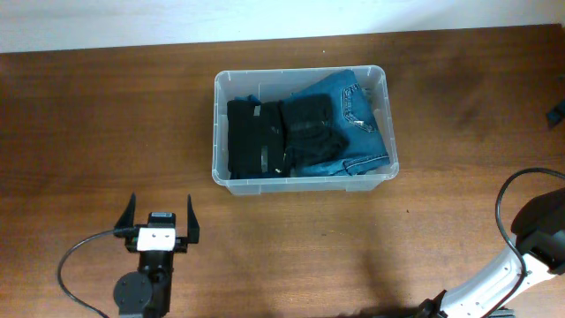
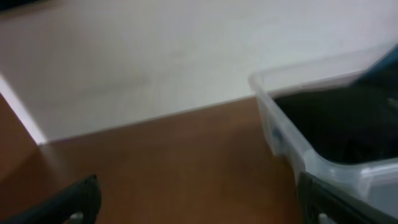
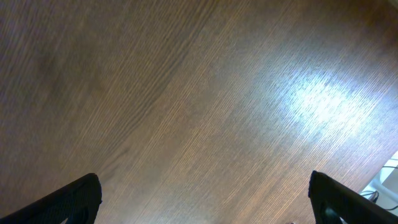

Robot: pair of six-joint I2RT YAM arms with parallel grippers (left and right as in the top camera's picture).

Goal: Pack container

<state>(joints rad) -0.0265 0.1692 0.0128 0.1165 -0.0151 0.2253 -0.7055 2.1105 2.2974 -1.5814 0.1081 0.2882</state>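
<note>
The clear plastic container (image 1: 303,181) stands at the middle of the wooden table. It holds folded black garments (image 1: 256,137) on the left and blue jeans (image 1: 357,110) on the right. My left gripper (image 1: 160,214) is open and empty, near the front left, well short of the container. In the left wrist view its fingers (image 2: 199,202) frame bare wood, with the container's corner (image 2: 273,118) at the right. My right gripper (image 3: 202,196) is open and empty over bare wood in the right wrist view. Both arms show overhead.
The wooden table (image 1: 88,132) runs to a white wall (image 1: 177,18) at the back. A black cable (image 1: 75,265) loops beside the left arm, another (image 1: 503,199) by the right arm. A dark object (image 1: 558,113) sits at the right edge.
</note>
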